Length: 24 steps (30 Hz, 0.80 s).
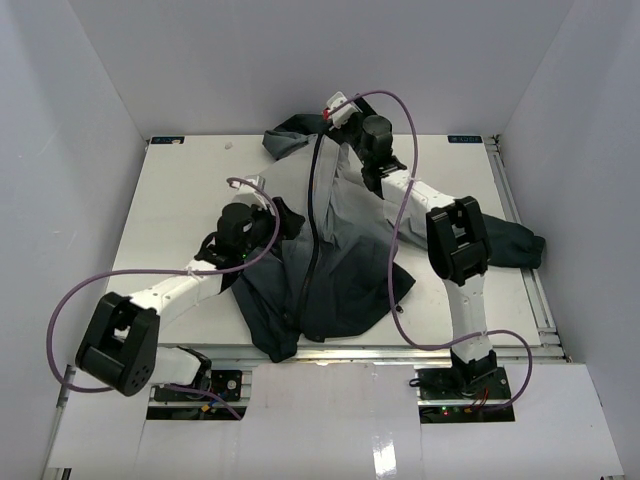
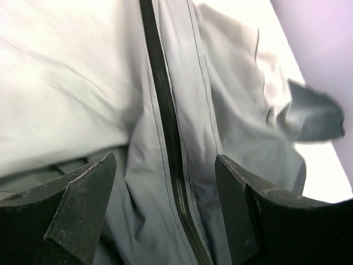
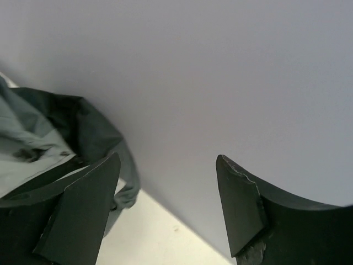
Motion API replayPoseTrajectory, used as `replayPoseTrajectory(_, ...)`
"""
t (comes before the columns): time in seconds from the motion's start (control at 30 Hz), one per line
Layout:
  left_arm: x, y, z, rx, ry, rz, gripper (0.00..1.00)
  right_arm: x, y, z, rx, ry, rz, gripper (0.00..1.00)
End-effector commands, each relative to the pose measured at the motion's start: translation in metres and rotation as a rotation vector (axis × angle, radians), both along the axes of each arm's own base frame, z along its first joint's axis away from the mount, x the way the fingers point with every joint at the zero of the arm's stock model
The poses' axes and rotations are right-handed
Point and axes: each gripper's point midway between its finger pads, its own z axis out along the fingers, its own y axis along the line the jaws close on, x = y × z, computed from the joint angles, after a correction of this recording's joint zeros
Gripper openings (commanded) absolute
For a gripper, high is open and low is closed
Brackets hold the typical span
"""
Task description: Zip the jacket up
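Jacket lies spread on the bench, zipper running dark down its middle. Left jaws stand wide astride the zipper, gripping nothing; right jaws, beyond the zipper's collar end, gape at the wall, empty too. Danger now: nothing pins the fabric, so a jaw tip or the purple cable draped right of the zipper could snag a fold and drag everything askew. Whether the zipper's top is shut, I cannot tell.
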Motion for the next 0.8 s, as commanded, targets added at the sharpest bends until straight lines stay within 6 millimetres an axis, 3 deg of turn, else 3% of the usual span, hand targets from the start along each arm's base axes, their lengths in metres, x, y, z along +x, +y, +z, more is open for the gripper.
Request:
replayPoseTrajectory(0.0,0.015,0.044,0.007,0.009,0.034,0.186,0.82,-0.050,-0.004,0.081,0.242,0.064,0.072,0.76)
replayPoseTrajectory(0.13,0.012,0.085,-0.018,0.023,0.090,0.329,0.80,-0.107,-0.002,0.048,0.334,0.305,0.192,0.76)
replayPoseTrajectory(0.2,0.005,0.103,-0.016,0.048,0.068,0.405,0.81,-0.138,-0.003,0.052,0.394,0.365,0.241,0.78)
replayPoseTrajectory(0.23,-0.001,0.109,-0.024,0.070,0.091,0.420,0.81,-0.145,-0.005,0.035,0.412,0.418,0.231,0.79)
replayPoseTrajectory(0.3,-0.008,0.119,-0.019,0.078,0.084,0.458,0.82,-0.163,-0.012,0.038,0.437,0.430,0.235,0.80)
replayPoseTrajectory(0.37,-0.014,0.127,-0.021,0.089,0.099,0.480,0.83,-0.176,-0.017,0.025,0.442,0.461,0.238,0.80)
replayPoseTrajectory(0.5,-0.031,0.143,-0.045,0.140,0.189,0.545,0.84,-0.196,-0.017,0.001,0.457,0.536,0.269,0.81)
replayPoseTrajectory(0.63,-0.044,0.134,-0.071,0.090,0.208,0.496,0.84,-0.213,-0.010,-0.017,0.476,0.590,0.327,0.82)
replayPoseTrajectory(0.77,-0.051,0.132,-0.101,0.099,0.300,0.495,0.83,-0.223,-0.007,-0.021,0.485,0.618,0.350,0.82)
